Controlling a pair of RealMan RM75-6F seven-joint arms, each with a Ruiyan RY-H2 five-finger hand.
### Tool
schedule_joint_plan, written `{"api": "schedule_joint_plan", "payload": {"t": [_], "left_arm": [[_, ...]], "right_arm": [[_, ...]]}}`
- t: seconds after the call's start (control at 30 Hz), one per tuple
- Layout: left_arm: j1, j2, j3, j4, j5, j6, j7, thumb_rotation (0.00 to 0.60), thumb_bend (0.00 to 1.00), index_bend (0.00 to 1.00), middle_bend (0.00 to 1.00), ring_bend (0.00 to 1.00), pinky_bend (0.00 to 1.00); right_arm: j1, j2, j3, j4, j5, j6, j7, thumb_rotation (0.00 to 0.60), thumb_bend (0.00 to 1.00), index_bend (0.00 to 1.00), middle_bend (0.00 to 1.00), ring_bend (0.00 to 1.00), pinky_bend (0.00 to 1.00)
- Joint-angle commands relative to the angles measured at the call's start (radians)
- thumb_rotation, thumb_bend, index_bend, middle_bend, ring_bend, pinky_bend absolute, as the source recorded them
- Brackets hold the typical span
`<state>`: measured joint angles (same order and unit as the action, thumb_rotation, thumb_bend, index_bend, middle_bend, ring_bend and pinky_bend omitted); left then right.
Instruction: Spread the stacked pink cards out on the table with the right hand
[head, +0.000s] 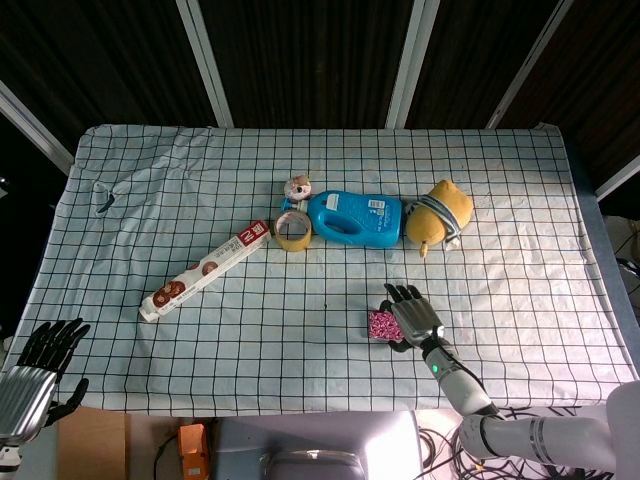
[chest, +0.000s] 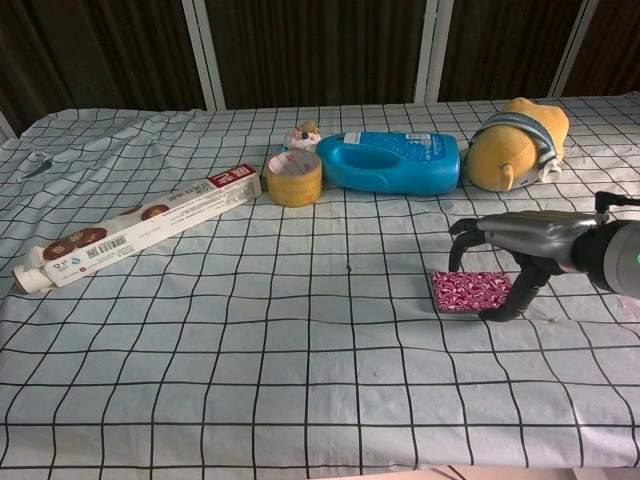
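The stack of pink cards (head: 380, 324) (chest: 468, 291) lies flat on the checked tablecloth, right of centre near the front edge. My right hand (head: 413, 315) (chest: 512, 245) hovers over the stack's right part, fingers spread and arched above it. The thumb reaches down to the cloth at the stack's near right corner. Whether the fingertips touch the top card is unclear. My left hand (head: 32, 375) hangs off the table at the lower left of the head view, fingers apart and holding nothing; the chest view does not show it.
Behind the cards lie a blue detergent bottle (head: 352, 219) (chest: 392, 162), a roll of tape (head: 293, 231) (chest: 294, 178), a small round toy (head: 298, 186), and a yellow plush toy (head: 438, 213) (chest: 520, 143). A long white box (head: 205, 270) (chest: 135, 238) lies at the left.
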<state>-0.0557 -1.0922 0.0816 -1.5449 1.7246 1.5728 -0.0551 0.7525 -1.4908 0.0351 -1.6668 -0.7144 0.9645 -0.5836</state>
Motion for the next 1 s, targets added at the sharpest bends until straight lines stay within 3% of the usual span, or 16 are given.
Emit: {"api": "schedule_joint_plan", "payload": {"t": [0.03,0.27,0.63,0.8,1.0], "left_arm": [[0.000,0.000,0.000,0.000,0.000,-0.001,0.000,0.600,0.42,0.00,0.05,0.00,0.00],[0.001,0.001,0.000,-0.001,0.001,0.001,-0.001,0.600,0.42,0.00,0.05,0.00,0.00],[0.004,0.001,0.000,0.000,0.002,0.005,-0.003,0.600,0.42,0.00,0.05,0.00,0.00],[0.005,0.001,-0.002,0.000,-0.002,0.004,-0.003,0.600,0.43,0.00,0.05,0.00,0.00],[0.000,-0.001,-0.006,-0.004,-0.011,-0.008,0.004,0.600,0.43,0.00,0.05,0.00,0.00]], "right_arm": [[-0.001,0.001,0.000,0.000,0.002,0.002,0.001,0.600,0.19,0.34,0.00,0.00,0.00],[-0.004,0.000,0.002,0.007,-0.002,0.010,0.007,0.600,0.19,0.40,0.00,0.00,0.00],[-0.016,0.037,0.031,-0.004,-0.030,0.036,0.046,0.600,0.19,0.43,0.00,0.00,0.00],[-0.013,0.044,0.054,0.057,0.008,0.059,0.027,0.600,0.19,0.42,0.00,0.00,0.00],[-0.006,0.029,0.058,0.163,0.071,0.003,0.026,0.600,0.19,0.39,0.00,0.00,0.00]]}}
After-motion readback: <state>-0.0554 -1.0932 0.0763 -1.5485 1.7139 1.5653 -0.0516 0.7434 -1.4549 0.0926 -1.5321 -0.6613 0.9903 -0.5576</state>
